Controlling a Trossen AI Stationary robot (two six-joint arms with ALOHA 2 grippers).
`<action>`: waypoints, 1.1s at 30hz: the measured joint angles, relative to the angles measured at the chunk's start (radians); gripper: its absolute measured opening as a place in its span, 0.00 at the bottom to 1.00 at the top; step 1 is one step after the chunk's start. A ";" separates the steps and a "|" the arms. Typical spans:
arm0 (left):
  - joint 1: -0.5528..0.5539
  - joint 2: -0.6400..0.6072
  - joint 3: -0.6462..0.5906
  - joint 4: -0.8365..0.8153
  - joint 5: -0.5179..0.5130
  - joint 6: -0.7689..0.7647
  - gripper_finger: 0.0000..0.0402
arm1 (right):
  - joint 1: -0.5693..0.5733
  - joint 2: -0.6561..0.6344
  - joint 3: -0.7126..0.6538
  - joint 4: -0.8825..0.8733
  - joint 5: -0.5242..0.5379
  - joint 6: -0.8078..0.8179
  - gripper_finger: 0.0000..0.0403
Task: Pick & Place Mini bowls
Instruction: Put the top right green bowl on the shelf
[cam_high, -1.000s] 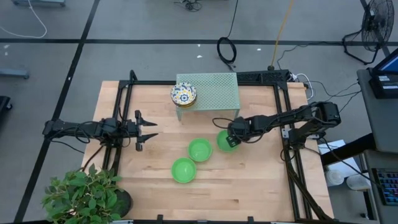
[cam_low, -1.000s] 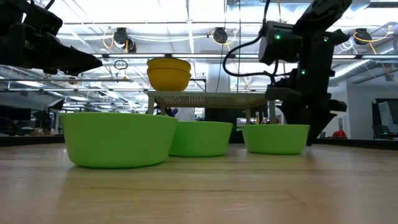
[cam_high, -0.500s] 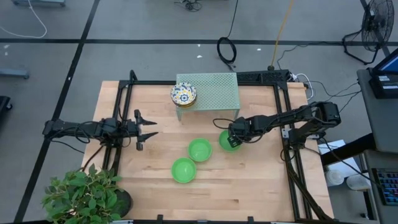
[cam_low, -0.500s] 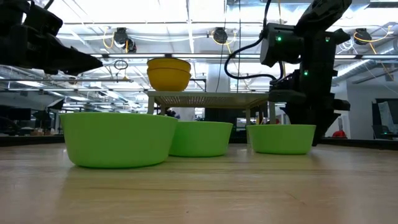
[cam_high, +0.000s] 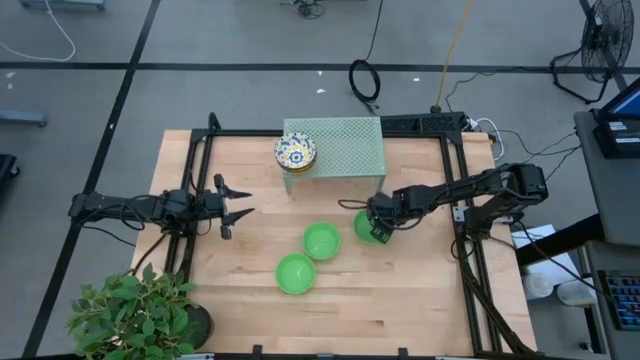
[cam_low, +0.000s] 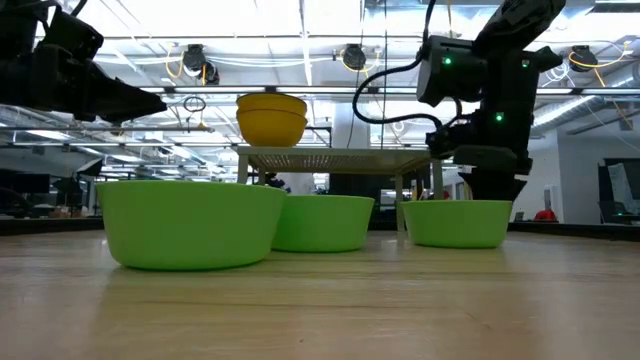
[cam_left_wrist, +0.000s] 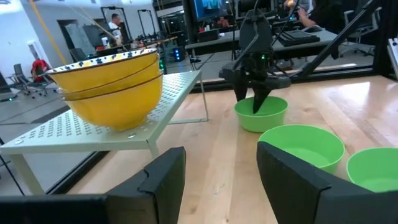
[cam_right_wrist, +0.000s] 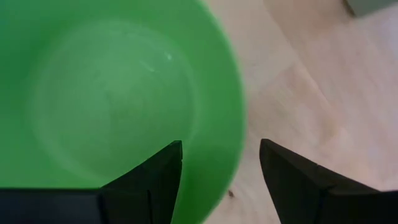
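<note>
From my seat the job looks about half done: the three patterned bowls (cam_high: 295, 152) sit nested in one stack on the corner of the mesh rack (cam_high: 345, 147), while the three green bowls are not yet stacked and rest on the desk (cam_high: 400, 290) in front of it. The nearest green bowl (cam_high: 296, 273) and the middle green bowl (cam_high: 322, 241) lie close together without touching, as far as I can tell from above, and the third green bowl (cam_high: 366, 226) sits just beside them under my right gripper (cam_high: 372, 228). That gripper is released, its jaws standing wide with one finger over the inside of the bowl and the other outside its rim, so the wall lies between them but nothing is clenched yet. My left gripper (cam_high: 232, 208) waits well apart over the left side of the desk, also released and empty. I judge that what remains is lifting these three green bowls one by one. The green ones look like smooth, glossy plastic with thin walls, a flat base and a plain round rim; the stacked ones are yellow outside with a white floral inside. The rack is pale green perforated metal on thin legs, and the desk is light, matte wood with visible grain.
</note>
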 joint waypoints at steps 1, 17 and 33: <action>0.000 0.000 0.000 0.000 0.000 0.002 0.50 | 0.001 0.000 0.000 0.000 0.000 -0.034 0.50; 0.000 0.000 0.000 0.000 0.000 -0.001 0.50 | 0.001 0.000 0.000 -0.055 -0.005 -0.252 0.50; 0.000 0.000 0.000 0.000 0.000 -0.001 0.50 | -0.048 -0.001 0.108 -0.121 -0.108 -0.132 0.50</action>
